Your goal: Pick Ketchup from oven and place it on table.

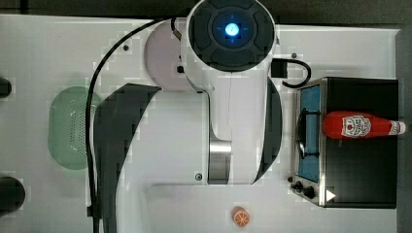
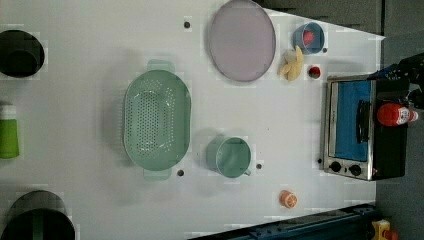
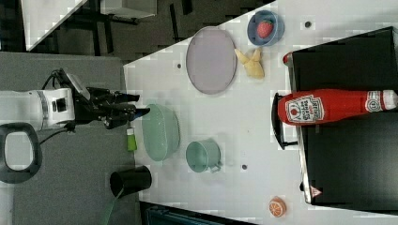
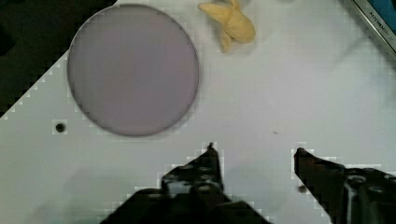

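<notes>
The ketchup (image 3: 328,106) is lying on its side on top of the oven (image 3: 349,154), which is sitting at the left view's right edge of the table (image 2: 100,210). In the left view, the colander (image 2: 157,118) is lying left of the cup (image 2: 228,156), the plate (image 2: 242,39) is resting above them, and the banana (image 2: 292,64) is sitting between the plate and the bowl (image 2: 309,37). The orange slice (image 2: 288,199) is lying below the cup
</notes>
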